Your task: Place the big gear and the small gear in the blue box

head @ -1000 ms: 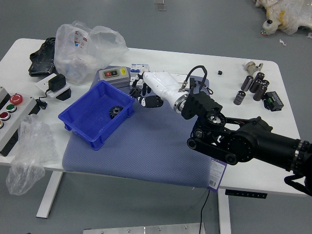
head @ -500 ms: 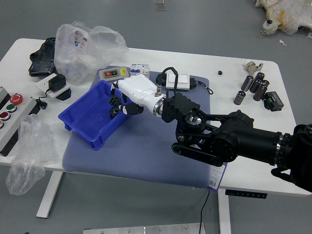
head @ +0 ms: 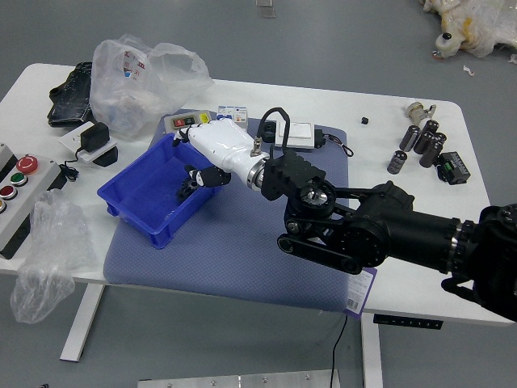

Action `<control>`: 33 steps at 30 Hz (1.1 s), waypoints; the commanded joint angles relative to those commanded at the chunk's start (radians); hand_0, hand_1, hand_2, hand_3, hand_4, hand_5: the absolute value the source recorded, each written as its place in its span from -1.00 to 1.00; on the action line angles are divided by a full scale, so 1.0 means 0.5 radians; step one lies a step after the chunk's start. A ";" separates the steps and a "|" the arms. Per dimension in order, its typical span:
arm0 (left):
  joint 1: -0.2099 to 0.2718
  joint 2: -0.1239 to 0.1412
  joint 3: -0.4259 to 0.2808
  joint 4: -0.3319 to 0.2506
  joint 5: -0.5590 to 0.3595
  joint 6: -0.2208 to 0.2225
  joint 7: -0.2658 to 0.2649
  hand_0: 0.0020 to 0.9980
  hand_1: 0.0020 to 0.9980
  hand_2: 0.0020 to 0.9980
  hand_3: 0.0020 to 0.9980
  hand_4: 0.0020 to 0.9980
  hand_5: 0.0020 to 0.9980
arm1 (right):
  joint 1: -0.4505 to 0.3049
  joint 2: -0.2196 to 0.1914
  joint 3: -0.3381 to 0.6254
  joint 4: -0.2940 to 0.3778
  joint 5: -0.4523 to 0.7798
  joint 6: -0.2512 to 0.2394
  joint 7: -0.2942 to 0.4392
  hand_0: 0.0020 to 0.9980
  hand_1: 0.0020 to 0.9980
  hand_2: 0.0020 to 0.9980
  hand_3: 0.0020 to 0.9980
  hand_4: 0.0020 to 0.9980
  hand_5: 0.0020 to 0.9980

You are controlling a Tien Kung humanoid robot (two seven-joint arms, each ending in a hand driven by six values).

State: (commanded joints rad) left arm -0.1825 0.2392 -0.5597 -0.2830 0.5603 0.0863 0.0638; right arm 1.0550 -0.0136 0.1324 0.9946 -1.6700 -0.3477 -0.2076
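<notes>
The blue box (head: 129,214) stands on the left part of the blue-grey mat. My right hand (head: 187,153) is over its right rear part, the dark fingertips and thumb spread apart with nothing visible between them; the hand is open. Dark toothed gear shapes (head: 186,190) lie inside the box by its right wall, just below the thumb. They are close together and partly covered, so I cannot tell the big gear from the small one. My left hand is out of view.
Behind the box are a grey device (head: 187,120) and a clear plastic bag (head: 137,85). A white device (head: 297,135) lies behind my right wrist. Dark cylinders (head: 424,141) stand at the right. A button panel (head: 20,202) sits at the left edge.
My right hand has moved left from behind the box's right edge to over the box. The gear it held has left the fingers, which have spread; dark gear shapes now show lower in the box.
</notes>
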 joint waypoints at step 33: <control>0.027 -0.028 0.056 0.006 -0.092 0.010 -0.034 0.33 0.29 0.26 0.40 0.41 -0.21 | -0.960 -0.494 1.076 0.619 0.280 -0.119 0.352 -0.25 0.13 0.38 0.46 0.28 -0.59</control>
State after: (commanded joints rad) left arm -0.1691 0.2252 -0.5316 -0.2798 0.5145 0.0911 0.0466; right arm 0.5748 -0.2604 0.6703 1.3042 -1.5301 -0.4074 -0.0315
